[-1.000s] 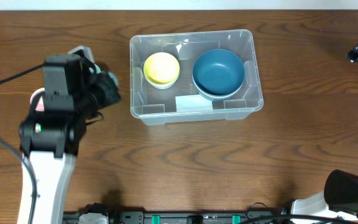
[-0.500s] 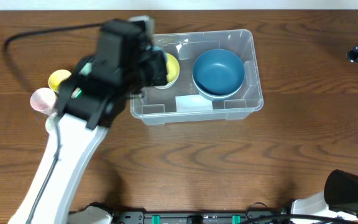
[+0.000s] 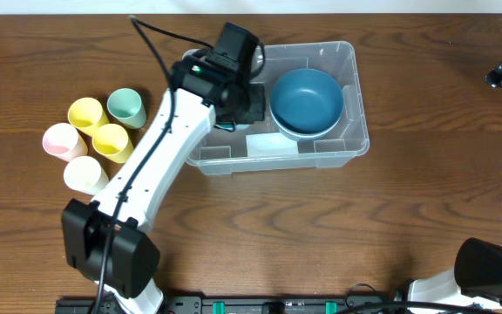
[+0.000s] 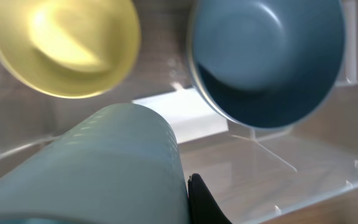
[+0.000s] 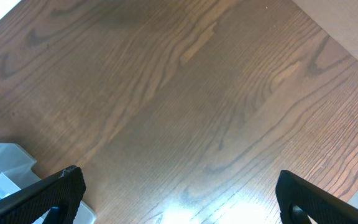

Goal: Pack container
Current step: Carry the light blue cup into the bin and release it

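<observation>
The container (image 3: pixel 321 155), a clear plastic storage bin, sits on the wooden table (image 3: pixel 321 235) directly under the left gripper (image 3: pixel 244 106). It is well apart from the right gripper (image 5: pixel 179 199), whose wrist view catches only one corner of it, off to the lower left of those jaws. The container looks light and fairly stiff, with thin, slick walls that would probably flex and slip under a pinch. The thick rim seems the safest place to take hold, though packing likely needs it left where it stands. The left jaws are closed on a pale green cup (image 4: pixel 104 168), with one dark finger showing against its side. The cup appears to be smooth, rigid, lightweight plastic, so a gentle hold should do, and it could skid if squeezed near the lip. Inside the container, ahead of those jaws, a yellow bowl (image 4: pixel 61 43) lies to their left and a larger blue bowl (image 4: pixel 266 56) to their right. Both bowls are upright and look empty, and a white label (image 4: pixel 179 115) lies on the floor between them and the cup. The right jaws stand fully apart with nothing between them, above bare wood. Five more cups (image 3: pixel 111 142) stand on the table outside the container, to the left of the left jaws.
</observation>
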Robot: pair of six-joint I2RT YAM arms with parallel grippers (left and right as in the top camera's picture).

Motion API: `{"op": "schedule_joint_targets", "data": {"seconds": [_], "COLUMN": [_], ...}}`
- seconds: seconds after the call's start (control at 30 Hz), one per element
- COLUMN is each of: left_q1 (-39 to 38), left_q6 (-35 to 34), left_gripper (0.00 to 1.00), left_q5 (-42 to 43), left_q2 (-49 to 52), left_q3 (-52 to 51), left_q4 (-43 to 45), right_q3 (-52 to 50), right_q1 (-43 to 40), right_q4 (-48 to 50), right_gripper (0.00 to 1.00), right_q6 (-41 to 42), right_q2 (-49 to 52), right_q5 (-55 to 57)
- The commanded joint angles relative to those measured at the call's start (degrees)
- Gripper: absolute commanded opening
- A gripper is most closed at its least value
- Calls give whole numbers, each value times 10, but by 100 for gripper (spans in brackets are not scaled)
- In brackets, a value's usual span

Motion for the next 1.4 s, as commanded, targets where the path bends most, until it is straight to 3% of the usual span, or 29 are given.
{"op": "schedule_joint_targets", "data": {"seconds": [0.0, 0.87, 1.07, 1.37], "left_q1": [-27, -50, -50, -42], "left_q6": [23, 34, 34, 33], "left_gripper": [6, 7, 30, 36], "left_q5": [9, 1, 1, 1], "left_q2": [8, 166, 165, 155], "left_q3": [9, 9, 9, 17], "left_q4": [-2, 8, 16, 13], "right_q3": [-1, -1, -1, -1], "right_q1": [-1, -1, -1, -1], "right_q4": [-1, -1, -1, -1], "right_gripper": [99, 99, 99, 99], "right_q6": [8, 8, 9, 8], "right_q2": [0, 0, 0, 0], "right_q5": [2, 2, 2, 2]}}
